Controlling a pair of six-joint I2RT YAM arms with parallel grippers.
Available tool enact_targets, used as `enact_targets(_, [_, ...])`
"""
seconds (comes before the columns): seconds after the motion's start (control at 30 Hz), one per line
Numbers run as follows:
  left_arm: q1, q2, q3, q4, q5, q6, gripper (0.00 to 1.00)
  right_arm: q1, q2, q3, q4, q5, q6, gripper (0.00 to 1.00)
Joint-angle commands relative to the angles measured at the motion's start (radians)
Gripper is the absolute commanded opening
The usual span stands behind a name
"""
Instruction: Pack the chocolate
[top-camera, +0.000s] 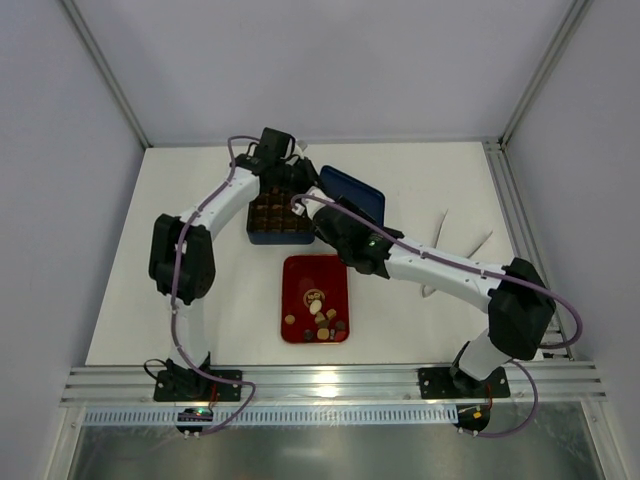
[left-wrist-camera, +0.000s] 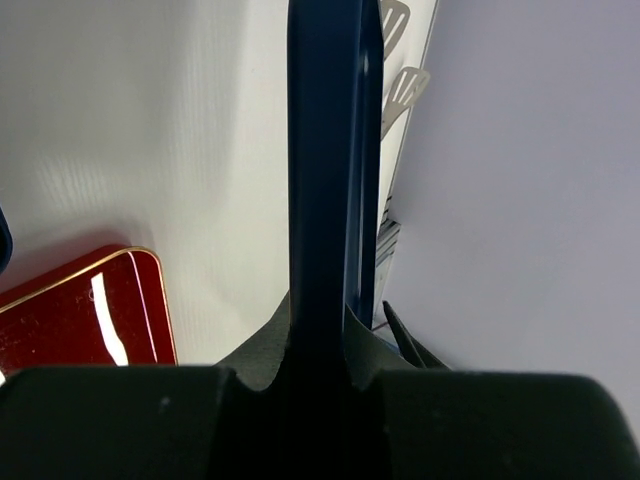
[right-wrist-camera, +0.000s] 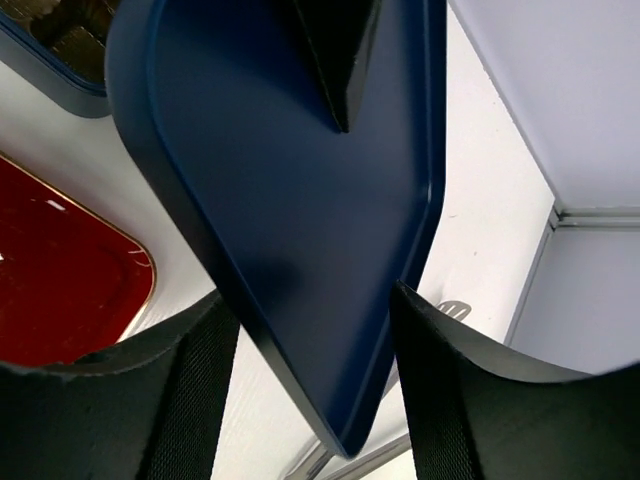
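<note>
Several chocolates (top-camera: 318, 318), brown, tan and cream, lie in the near half of the red tray (top-camera: 300, 275). The dark blue box (top-camera: 275, 218) with its brown grid insert stands just beyond the tray; its corner also shows in the right wrist view (right-wrist-camera: 60, 45). My left gripper (top-camera: 303, 172) is shut on the edge of the dark blue lid (top-camera: 355, 195), which it holds tilted beside the box; the lid is seen edge-on (left-wrist-camera: 325, 150) between the closed jaws (left-wrist-camera: 320, 340). My right gripper (right-wrist-camera: 315, 330) is open, its fingers (right-wrist-camera: 190, 390) on either side of the lid's lower corner (right-wrist-camera: 290, 200).
A pair of metal tongs lies on the table to the right of the lid, both its slotted ends also in the left wrist view (left-wrist-camera: 398, 95). The red tray also shows in both wrist views (left-wrist-camera: 90, 310) (right-wrist-camera: 60, 270). Cage walls and a metal rail (top-camera: 520, 230) bound the right side.
</note>
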Motion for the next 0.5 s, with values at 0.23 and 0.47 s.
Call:
enact_targets(0.23, [-0.002, -0.089, -0.014, 0.001, 0.077, -0.004, 0.0, 0.023, 0.04, 0.013, 0.206, 0.129, -0.159, 0.51])
enact_targets(0.47, [0.002, -0.103, -0.017, 0.009, 0.09, -0.004, 0.01, 0.03, 0.06, 0.026, 0.235, 0.156, -0.199, 0.17])
